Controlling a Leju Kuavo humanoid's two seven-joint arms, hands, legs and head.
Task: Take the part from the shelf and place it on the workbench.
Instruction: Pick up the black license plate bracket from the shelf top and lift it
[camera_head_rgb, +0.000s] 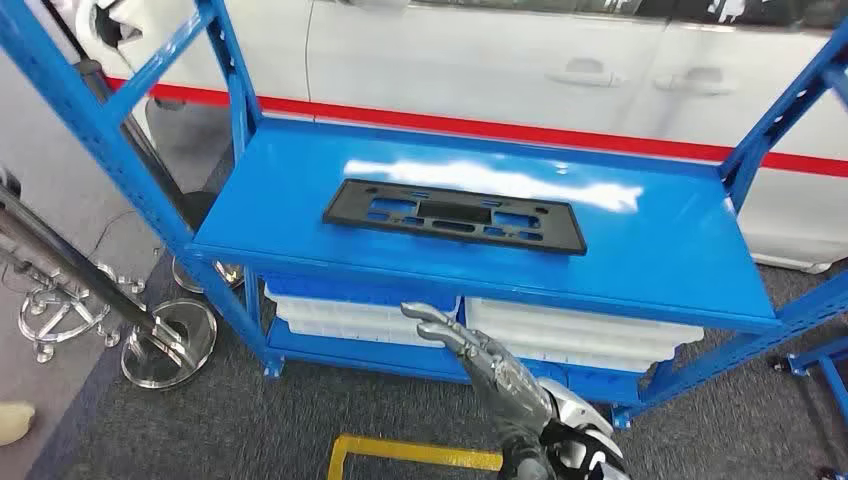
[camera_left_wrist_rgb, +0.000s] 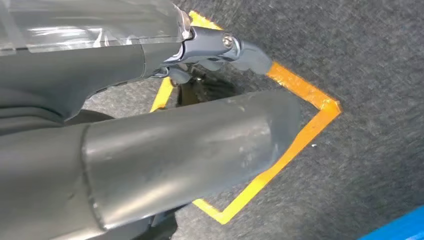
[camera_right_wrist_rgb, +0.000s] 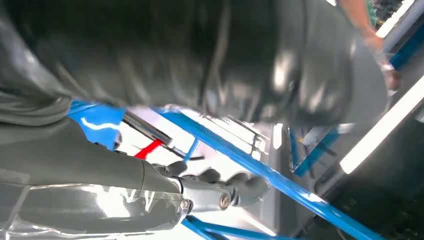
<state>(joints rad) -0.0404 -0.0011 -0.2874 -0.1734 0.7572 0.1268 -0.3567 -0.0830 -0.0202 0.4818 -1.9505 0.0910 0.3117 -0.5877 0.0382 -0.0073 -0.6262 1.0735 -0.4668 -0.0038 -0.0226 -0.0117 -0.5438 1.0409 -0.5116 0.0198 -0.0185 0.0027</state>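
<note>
The right silver many-fingered hand (camera_head_rgb: 478, 348) rises at 6 o'clock of the head view, fingers spread, grasping nothing, below the front edge of the blue metal shelf (camera_head_rgb: 660, 255). The flat black plastic part with cut-outs (camera_head_rgb: 455, 215) lies on the shelf top, at 12 o'clock from this hand, well apart. The left hand (camera_left_wrist_rgb: 200, 60) hangs over grey carpet (camera_left_wrist_rgb: 370, 75) with orange tape (camera_left_wrist_rgb: 300, 137); its fingers I cannot tell

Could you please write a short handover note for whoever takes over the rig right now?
Right robot hand: raised in front of the blue shelf, fingers apart, holding nothing.
Left robot hand: hanging over grey carpet and an orange tape square, holding nothing; finger state unclear.
The black part lies flat on the top shelf, untouched.
Done: nothing yet. Left: grasp the part, carry it to the workbench.
</note>
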